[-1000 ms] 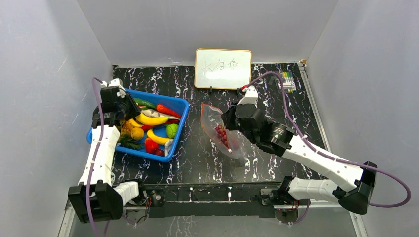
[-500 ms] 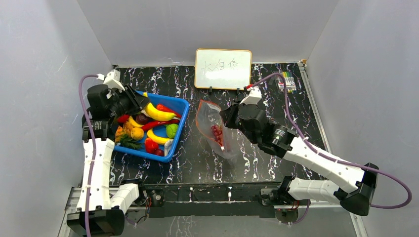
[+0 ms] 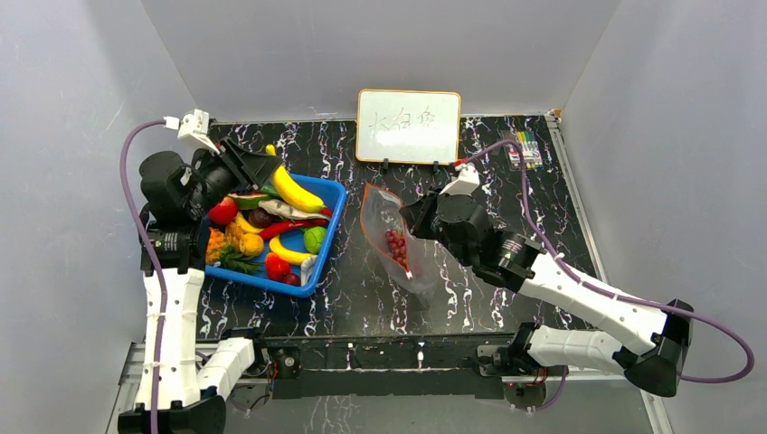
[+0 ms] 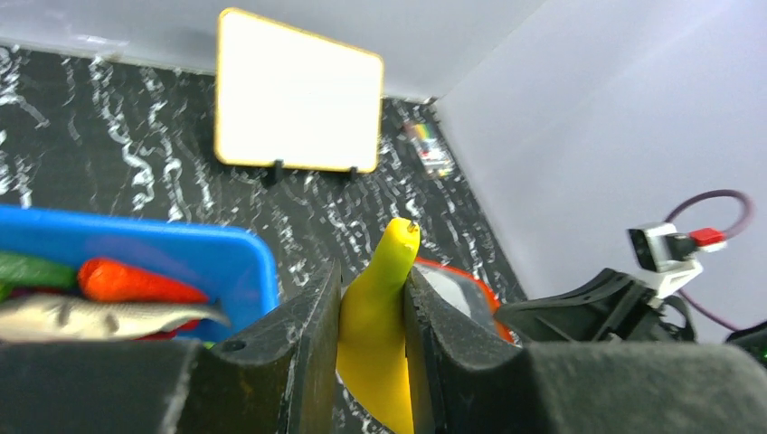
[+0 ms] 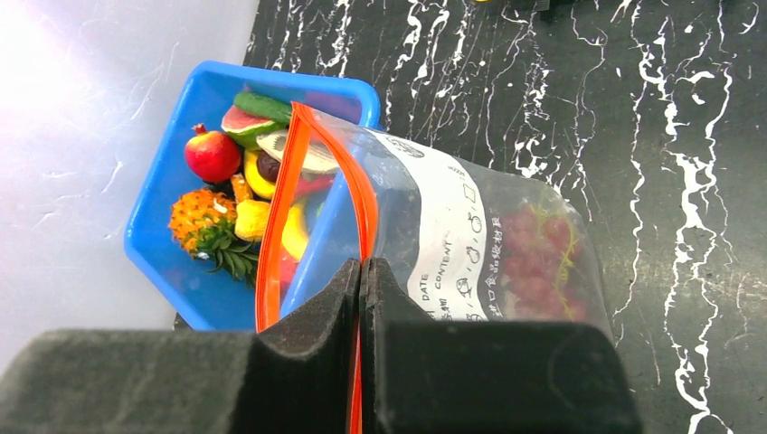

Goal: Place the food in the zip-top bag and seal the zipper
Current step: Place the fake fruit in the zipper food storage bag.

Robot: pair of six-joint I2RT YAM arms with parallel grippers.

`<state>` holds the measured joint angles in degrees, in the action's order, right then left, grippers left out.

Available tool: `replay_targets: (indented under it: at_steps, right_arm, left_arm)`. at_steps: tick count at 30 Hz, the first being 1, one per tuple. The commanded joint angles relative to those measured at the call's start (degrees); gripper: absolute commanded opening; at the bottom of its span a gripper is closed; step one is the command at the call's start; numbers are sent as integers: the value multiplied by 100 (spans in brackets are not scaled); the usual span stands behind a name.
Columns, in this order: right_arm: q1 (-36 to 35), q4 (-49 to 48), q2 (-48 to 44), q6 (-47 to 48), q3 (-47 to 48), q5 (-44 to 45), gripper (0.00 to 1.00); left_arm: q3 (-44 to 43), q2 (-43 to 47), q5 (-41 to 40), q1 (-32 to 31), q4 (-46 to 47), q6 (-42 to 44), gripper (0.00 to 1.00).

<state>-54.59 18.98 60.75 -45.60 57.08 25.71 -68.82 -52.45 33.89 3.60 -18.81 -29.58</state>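
Observation:
My left gripper point(image 3: 264, 168) is shut on a yellow banana point(image 3: 295, 189) and holds it in the air above the far edge of the blue basket point(image 3: 331, 231); the banana point(image 4: 378, 316) is pinched between its fingers. My right gripper point(image 3: 411, 214) is shut on the red-orange zipper point(image 5: 360, 208) of the clear zip-top bag point(image 3: 391, 240) and holds its mouth open towards the basket. Dark red grapes point(image 3: 398, 246) lie inside the bag point(image 5: 506, 244). Other toy food point(image 3: 271, 240) fills the basket.
A small whiteboard point(image 3: 408, 125) stands at the back of the black marbled table. A pack of markers point(image 3: 525, 149) lies at the back right. Grey walls close in the left, back and right sides.
My left gripper has risen out of the basket with the banana and swung up and rightward. My right gripper has stayed almost still with the bag's mouth.

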Motion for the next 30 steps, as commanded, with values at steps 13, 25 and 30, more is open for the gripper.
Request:
replay_targets:
  at_steps: [13,25,30]
  right_arm:
    - [32,-445,-220,-193,75,43,0]
    - [27,-490,-241,-274,67,-37,0]
    - [29,-461,-259,-283,112,-15,0]
  left_arm:
    - [525,-406,-846,-1692,1668,689,0]
    - [1035,-691,-1928,-3582,3442,2985,0]
    - [1299,-855,-2324,-4057,4183,4051,0]
